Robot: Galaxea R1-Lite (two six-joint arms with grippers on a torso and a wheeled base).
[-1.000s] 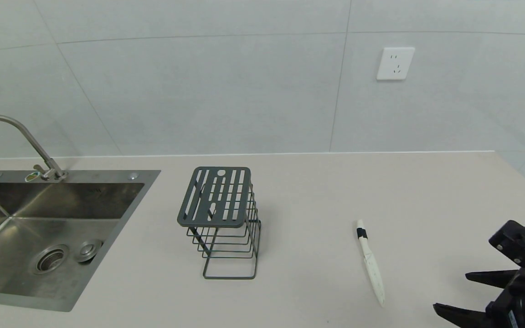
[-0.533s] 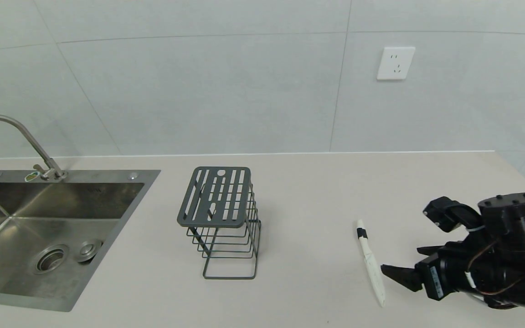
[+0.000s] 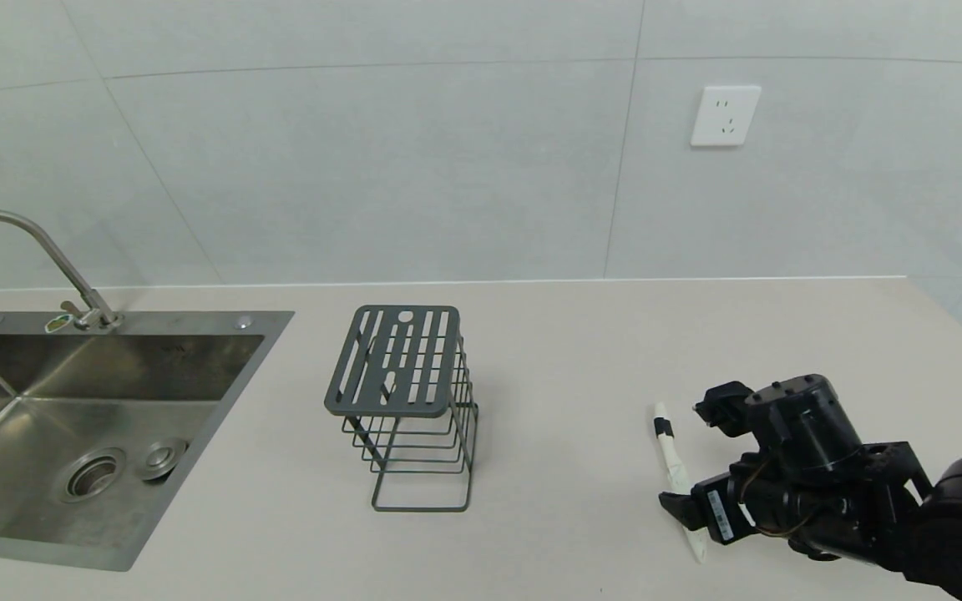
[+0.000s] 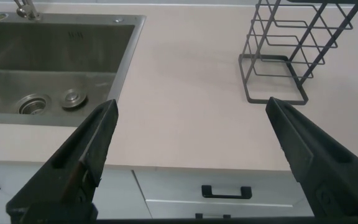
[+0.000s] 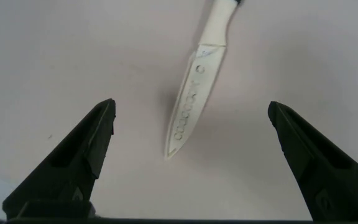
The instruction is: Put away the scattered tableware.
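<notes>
In the head view, the knife (image 3: pixel 671 463) lies flat on the counter (image 3: pixel 564 351), well to the right of the rack (image 3: pixel 402 401). Your right gripper (image 3: pixel 683 503) hangs low over its blade end.

In the left wrist view, your left gripper (image 4: pixel 191 106) is spread wide and holds nothing. It sits above the counter edge, between the sink (image 4: pixel 48 68) and the rack.

In the right wrist view, the right jaws stand wide apart, straddling the blade without touching it.

You're at the pick-up, I judge. Next you need to lower, centre on the knife and close, then carry it to a rack slot.

Brushed steel sink (image 3: pixel 155 321) — matt wire rack (image 3: pixel 389 407).
</notes>
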